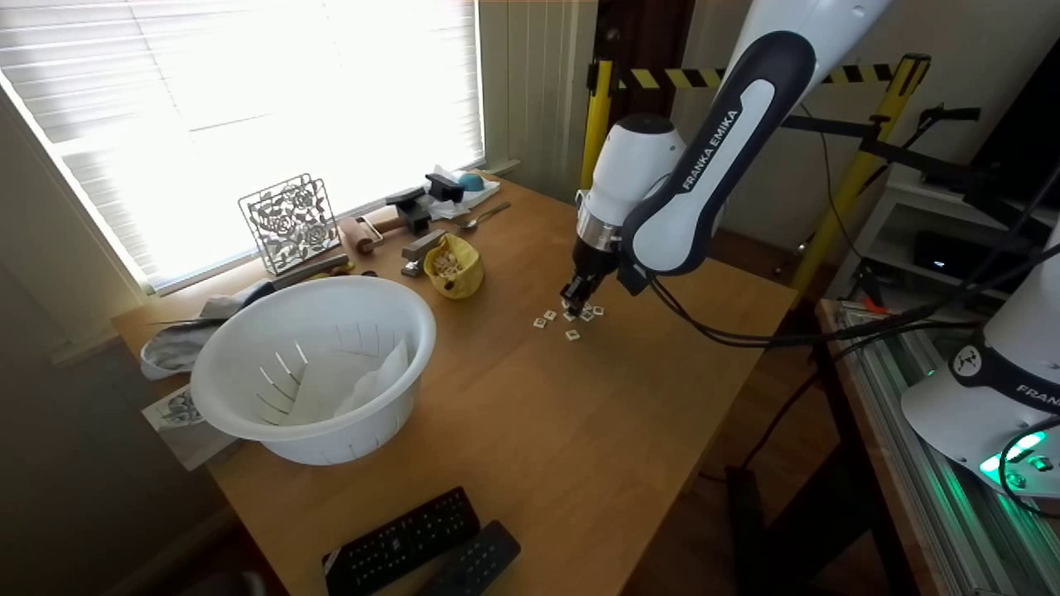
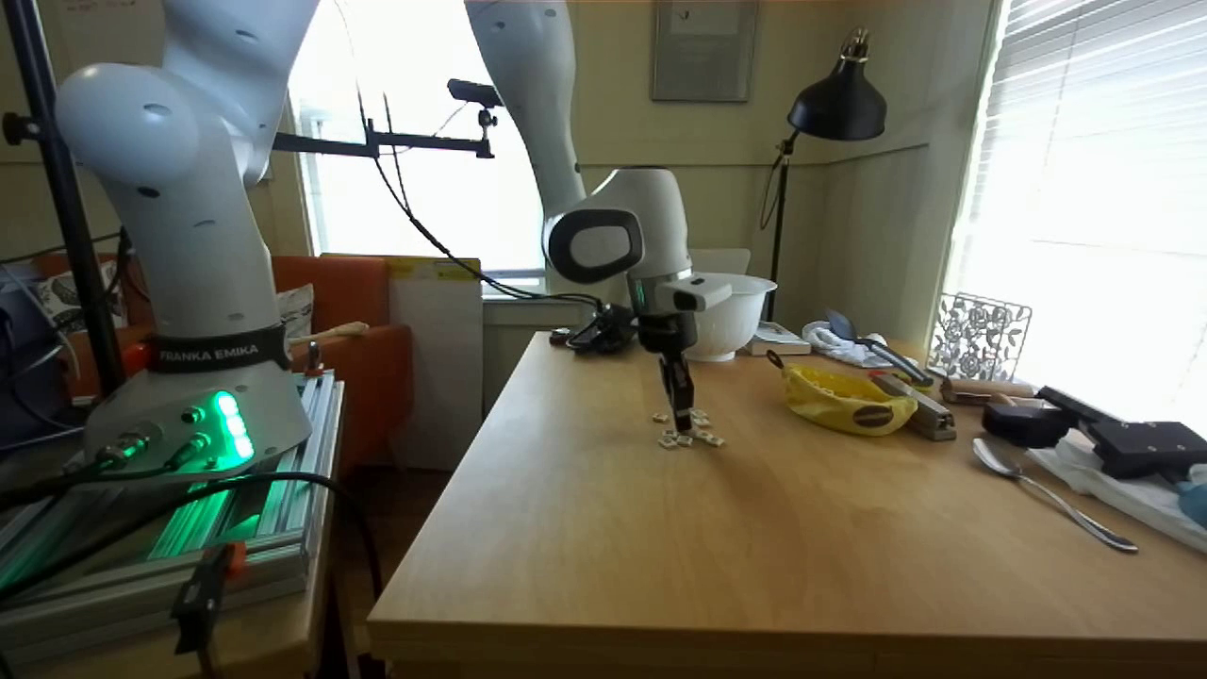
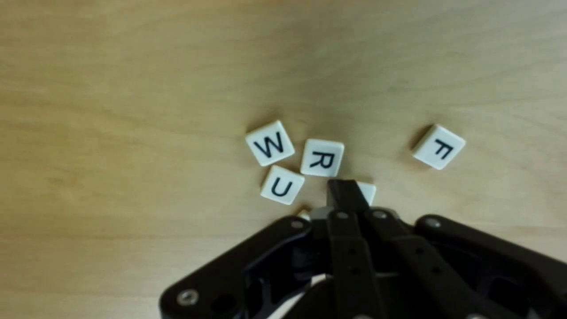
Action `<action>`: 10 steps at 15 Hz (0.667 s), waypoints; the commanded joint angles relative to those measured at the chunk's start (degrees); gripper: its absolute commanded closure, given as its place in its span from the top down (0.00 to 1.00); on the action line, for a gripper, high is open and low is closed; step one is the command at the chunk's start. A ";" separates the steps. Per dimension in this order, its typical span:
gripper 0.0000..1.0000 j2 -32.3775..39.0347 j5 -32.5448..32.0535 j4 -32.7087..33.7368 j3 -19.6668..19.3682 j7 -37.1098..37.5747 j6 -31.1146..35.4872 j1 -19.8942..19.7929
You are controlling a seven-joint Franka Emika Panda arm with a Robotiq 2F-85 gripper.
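Wooden counter (image 1: 530, 422); above it, a white arm (image 1: 714, 149) lettered FRANKA EMIKA. Its black tool (image 3: 349, 195), jaws pressed together, is low among letter tiles (image 1: 572, 335) on the counter: W (image 3: 270, 143), R (image 3: 322, 157) and U (image 3: 282, 184) grouped near it, F (image 3: 439, 147) apart, another tile (image 3: 367, 192) partly hidden behind it.

Wood grain with a satin sheen is seen across the tabletop (image 2: 717, 547); smooth, plastic-looking faces are shown by the letter tiles (image 3: 322, 157). The tool (image 3: 349, 195) is finished in matt black and set with shiny metal screws (image 3: 188, 297). Smooth plastic is seen in the bowl (image 1: 339, 440), polished metal in the spoon (image 2: 1005, 464), soft-looking cloth in the pouch (image 2: 822, 404).
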 commanded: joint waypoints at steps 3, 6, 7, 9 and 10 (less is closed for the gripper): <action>0.00 2.47 3.63 2.35 -3.76 9.24 -5.96 5.47; 0.00 2.71 3.81 2.95 -5.26 13.61 -7.79 7.25; 0.00 2.80 3.95 3.17 -5.58 15.01 -8.28 7.70; 0.00 2.94 4.46 3.57 -5.71 17.37 -8.92 8.09; 0.00 3.07 4.77 3.68 -5.92 18.63 -8.96 8.40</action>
